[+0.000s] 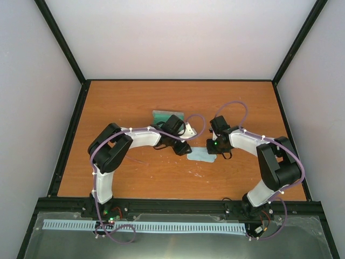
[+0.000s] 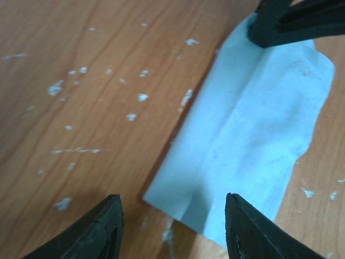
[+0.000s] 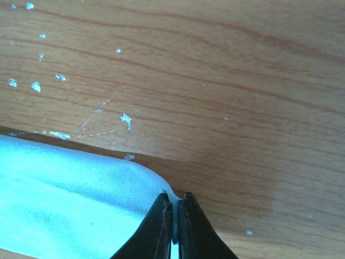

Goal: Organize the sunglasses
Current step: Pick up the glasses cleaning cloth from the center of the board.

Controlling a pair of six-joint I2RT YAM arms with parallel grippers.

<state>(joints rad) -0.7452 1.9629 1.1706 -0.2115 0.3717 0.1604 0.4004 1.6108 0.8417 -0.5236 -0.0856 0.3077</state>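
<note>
Pale walls (image 1: 178, 38) close in three sides, and black rails (image 1: 69, 135) run along the table's left, right and near edges.

- Table (image 1: 135, 178): flat orange-brown wood with visible grain, scuffed with small white flecks (image 2: 56, 86).
- Left arm (image 1: 116, 148) and right arm (image 1: 272, 162): white and black, both bent inward to mid-table. They are well apart from the far edge.
- Case (image 1: 161, 115): rectangular with teal showing, lying toward the far edge just behind the left wrist and partly hidden by it.
- Cloth (image 2: 259, 135): thin, soft, light blue, with one crease down its length and rounded corners. It lies at mid-table between the two claws.
- Left claw (image 2: 172, 199): black fingers spread, poised over one end of the cloth and gripping nothing.
- Right claw (image 3: 174, 197): fingers pressed together, pinching the cloth's corner.
- Sunglasses: not made out in any view, so I cannot tell their place.
</note>
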